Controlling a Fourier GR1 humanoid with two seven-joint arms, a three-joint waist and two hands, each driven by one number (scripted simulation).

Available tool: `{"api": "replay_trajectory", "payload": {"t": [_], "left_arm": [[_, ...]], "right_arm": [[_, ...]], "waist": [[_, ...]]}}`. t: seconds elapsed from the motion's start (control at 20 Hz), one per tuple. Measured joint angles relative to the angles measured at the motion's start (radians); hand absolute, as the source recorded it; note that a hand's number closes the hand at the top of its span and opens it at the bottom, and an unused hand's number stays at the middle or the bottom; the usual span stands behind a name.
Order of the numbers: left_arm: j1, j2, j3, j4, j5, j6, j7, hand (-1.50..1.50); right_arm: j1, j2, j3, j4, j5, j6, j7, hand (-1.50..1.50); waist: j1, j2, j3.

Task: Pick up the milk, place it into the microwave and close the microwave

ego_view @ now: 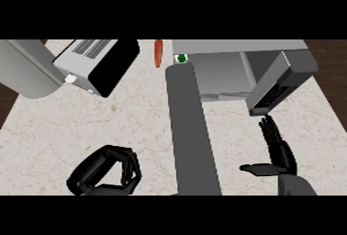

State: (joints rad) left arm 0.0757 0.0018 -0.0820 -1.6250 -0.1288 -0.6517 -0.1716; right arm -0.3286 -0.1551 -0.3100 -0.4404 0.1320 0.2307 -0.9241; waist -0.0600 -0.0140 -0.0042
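Grey box-shaped microwave at upper centre-right of frame, dark door swung open toward front.

Milk: only small white-and-green patch shows behind long grey microwave door; looks inside cavity, cannot confirm.

Right hand lower right, just below control panel, fingers straight and together, thumb out.

Left hand lower left, fingers curled, holding nothing.

Judgement: closing step. Left hand on door's outer face, sweep right.

Orange carrot, white toaster upper left, uninvolved.
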Motion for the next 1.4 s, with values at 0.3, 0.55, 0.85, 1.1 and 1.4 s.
{"api": "replay_trajectory", "payload": {"t": [0.3,0.55,0.85,1.1,1.4], "left_arm": [[-0.073,-0.001,-0.096,0.112,-0.106,0.075,-0.072,1.50],[-0.130,-0.001,-0.195,0.219,-0.150,0.187,-0.140,1.50],[-0.218,0.002,-0.361,0.349,-0.097,0.341,-0.181,1.50],[-0.284,0.004,-0.525,0.426,-0.004,0.446,-0.138,1.50],[-0.374,0.014,-0.713,0.460,0.124,0.676,-0.074,1.50]], "right_arm": [[0.218,-0.038,0.012,-0.223,-0.060,0.050,0.022,-1.50],[0.402,-0.058,0.037,-0.454,-0.126,0.110,0.064,-1.50],[0.562,-0.095,0.053,-0.720,-0.231,0.187,0.134,-1.50],[0.634,-0.105,0.094,-0.896,-0.324,0.246,0.209,-1.50],[0.690,-0.133,0.143,-1.094,-0.430,0.304,0.313,-1.50]], "waist": [[0.004,0.003,0.000],[0.008,0.007,0.000],[0.008,0.011,0.000],[0.001,0.013,0.001],[-0.023,0.018,0.000]]}}
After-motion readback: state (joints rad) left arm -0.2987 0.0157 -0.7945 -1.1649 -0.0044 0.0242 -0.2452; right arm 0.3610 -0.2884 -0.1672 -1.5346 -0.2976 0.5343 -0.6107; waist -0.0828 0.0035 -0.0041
